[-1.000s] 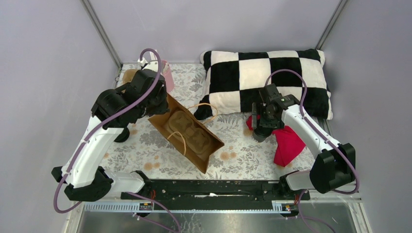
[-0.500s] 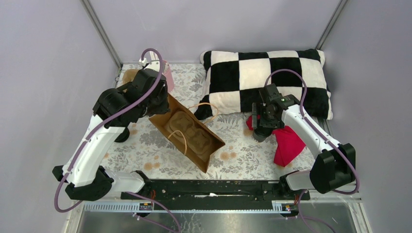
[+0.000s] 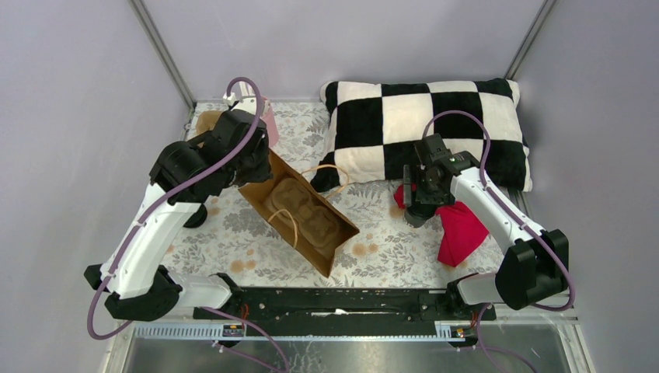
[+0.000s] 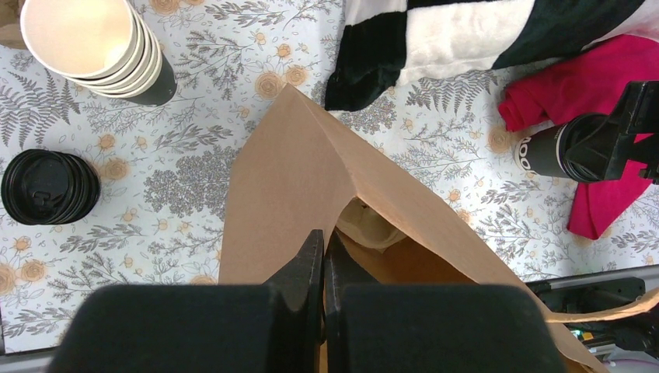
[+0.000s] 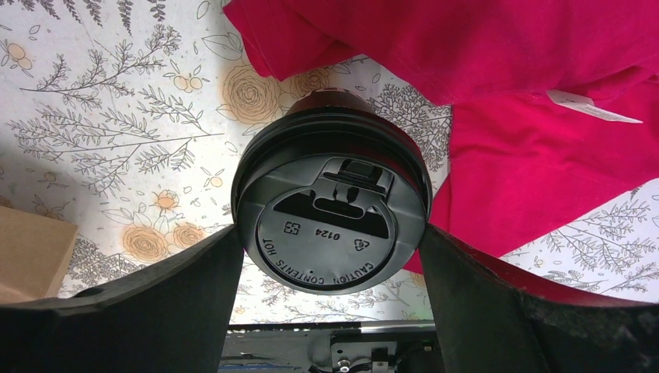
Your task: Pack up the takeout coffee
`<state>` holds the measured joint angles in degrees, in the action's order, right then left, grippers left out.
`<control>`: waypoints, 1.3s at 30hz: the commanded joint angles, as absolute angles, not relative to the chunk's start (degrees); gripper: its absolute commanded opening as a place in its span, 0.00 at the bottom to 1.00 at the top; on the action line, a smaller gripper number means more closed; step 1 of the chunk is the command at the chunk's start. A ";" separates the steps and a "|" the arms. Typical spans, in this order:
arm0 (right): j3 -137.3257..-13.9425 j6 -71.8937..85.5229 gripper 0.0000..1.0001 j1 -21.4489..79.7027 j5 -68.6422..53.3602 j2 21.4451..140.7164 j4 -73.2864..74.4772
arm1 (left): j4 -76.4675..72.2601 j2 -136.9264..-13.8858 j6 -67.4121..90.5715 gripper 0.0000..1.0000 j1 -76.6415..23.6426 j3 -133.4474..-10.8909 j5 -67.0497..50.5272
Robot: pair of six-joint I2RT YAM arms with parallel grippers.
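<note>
The takeout coffee (image 5: 334, 179), a black cup with a black sip lid, stands by a red cloth (image 5: 528, 93) on the flowered table. My right gripper (image 5: 330, 233) straddles it from above, both fingers pressed to the lid's rim. From the left wrist the same cup (image 4: 548, 148) shows at the right, with the right fingers (image 4: 614, 144) on it. A brown paper bag (image 3: 307, 221) lies open mid-table with a moulded cup carrier (image 3: 299, 208) inside. My left gripper (image 4: 322, 237) is shut on the bag's rim (image 4: 287, 179) and holds its mouth up.
A stack of lidless cups (image 4: 85, 43) and a pile of black lids (image 4: 47, 186) sit left of the bag. A black-and-white checked pillow (image 3: 427, 124) fills the back right. A pink object (image 3: 268, 124) stands behind the left arm.
</note>
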<state>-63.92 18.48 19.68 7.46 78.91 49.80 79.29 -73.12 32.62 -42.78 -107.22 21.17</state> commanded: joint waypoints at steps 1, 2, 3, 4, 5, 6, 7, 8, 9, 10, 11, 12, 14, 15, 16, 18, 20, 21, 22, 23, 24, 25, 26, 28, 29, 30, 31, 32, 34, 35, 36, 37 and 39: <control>-65.42 17.84 0.87 19.22 8.09 79.12 49.34 | 76.83 -72.95 32.52 0.00 -42.72 -107.58 20.90; -65.33 17.92 0.86 19.23 8.09 79.03 49.19 | 76.82 -72.98 32.52 0.00 -42.75 -107.58 20.85; -65.31 17.87 0.85 19.25 8.10 78.94 49.23 | 76.85 -72.99 32.51 0.00 -42.73 -107.58 20.87; -65.38 17.86 0.84 19.25 8.02 78.83 49.22 | 76.89 -72.99 32.47 0.00 -42.69 -107.58 20.88; -65.47 17.72 0.82 19.25 8.00 78.63 49.15 | 76.86 -73.03 32.51 0.00 -42.74 -107.62 20.99; -65.55 17.63 0.81 19.20 7.88 78.35 49.08 | 76.81 -73.00 32.52 0.00 -42.72 -107.61 21.05; -65.69 17.44 0.80 19.20 7.69 78.10 48.94 | 76.67 -73.03 32.52 0.00 -42.74 -107.58 21.01; -65.74 17.24 0.80 19.24 7.45 77.76 48.76 | 76.57 -73.04 32.44 0.00 -42.73 -107.66 21.06; -65.86 17.09 0.79 19.25 7.33 77.44 48.69 | 76.43 -73.16 32.43 0.00 -42.75 -107.71 20.99; -66.10 16.87 0.79 19.20 7.13 77.09 48.77 | 76.27 -73.20 32.39 0.00 -42.71 -107.81 20.88; -66.32 16.61 0.78 19.24 6.58 76.72 48.78 | 76.02 -73.20 32.31 0.00 -42.67 -107.92 20.73; -66.68 16.35 0.77 19.25 6.13 76.31 48.94 | 75.87 -73.09 32.27 0.00 -42.70 -108.00 20.52; -67.53 15.64 0.76 19.20 4.58 75.19 49.15 | 75.26 -72.89 32.01 0.00 -42.71 -108.10 20.38; -68.04 15.16 0.75 19.24 3.63 74.53 49.08 | 75.00 -72.68 31.87 0.00 -42.71 -108.11 20.29; -68.48 14.71 0.75 19.25 2.57 73.77 48.94 | 74.53 -72.45 31.76 0.00 -42.70 -108.04 20.16; -69.63 13.63 0.75 19.25 0.27 72.03 48.86 | 73.36 -71.77 31.29 0.00 -42.72 -107.85 19.83; -71.16 12.84 0.74 19.25 -2.94 70.74 49.24 | 72.13 -70.93 30.64 0.00 -42.76 -107.84 19.50; -72.00 12.60 0.74 19.22 -4.17 70.15 49.41 | 71.68 -70.64 30.33 0.00 -42.72 -107.84 19.25; -73.00 12.42 0.74 19.24 -5.27 69.68 49.85 | 71.48 -70.58 30.06 0.00 -42.79 -108.06 19.14; -74.10 12.27 0.73 19.23 -6.56 69.28 50.12 | 71.50 -70.61 29.89 0.00 -42.70 -108.24 19.05; -75.15 12.18 0.72 19.20 -7.96 68.88 50.42 | 71.77 -70.70 29.87 0.00 -42.75 -108.40 18.99; -76.36 11.99 0.72 19.24 -9.51 68.50 50.56 | 72.02 -70.79 29.91 0.00 -42.72 -108.45 18.83; -77.52 11.75 0.71 19.25 -11.16 68.09 50.53 | 72.25 -70.88 30.15 0.00 -42.78 -108.38 18.64; -80.47 11.54 0.71 19.23 -14.32 67.62 50.44 | 72.80 -71.01 30.83 0.00 -42.78 -108.16 18.38; -82.00 11.37 0.71 19.25 -15.95 67.64 50.56 | 73.12 -71.02 31.45 0.00 -42.71 -108.03 18.30; -83.52 11.34 0.71 19.25 -17.51 67.71 50.69 | 73.55 -71.08 32.22 0.00 -42.68 -107.87 18.28; -85.16 11.34 0.70 19.23 -19.29 67.87 50.70 | 73.98 -71.09 32.78 0.00 -42.69 -107.72 18.35; -86.64 11.40 0.70 19.25 -21.06 68.07 50.63 | 74.47 -71.18 33.31 0.00 -42.74 -107.67 18.42; -90.21 11.92 0.70 19.20 -25.18 68.77 50.66 | 75.45 -71.32 34.24 0.00 -42.72 -107.67 18.54; -91.99 12.26 0.70 19.29 -26.75 69.02 50.44 | 75.94 -71.32 34.77 0.00 -42.72 -107.67 18.67; -93.80 12.92 0.69 19.32 -28.34 69.41 50.06 | 76.51 -71.47 35.37 0.00 -42.70 -107.73 18.90; -95.44 13.76 0.69 19.32 -30.06 69.98 49.52 | 76.88 -71.53 35.95 0.00 -42.74 -107.69 18.86; -98.81 16.07 0.69 19.34 -34.42 71.15 47.75 | 77.63 -71.68 37.25 0.00 -42.66 -107.79 18.90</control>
<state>-91.85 13.08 19.44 -22.98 69.52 50.74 76.73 -71.99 33.93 -42.78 -107.22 18.63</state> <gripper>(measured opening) 0.829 0.006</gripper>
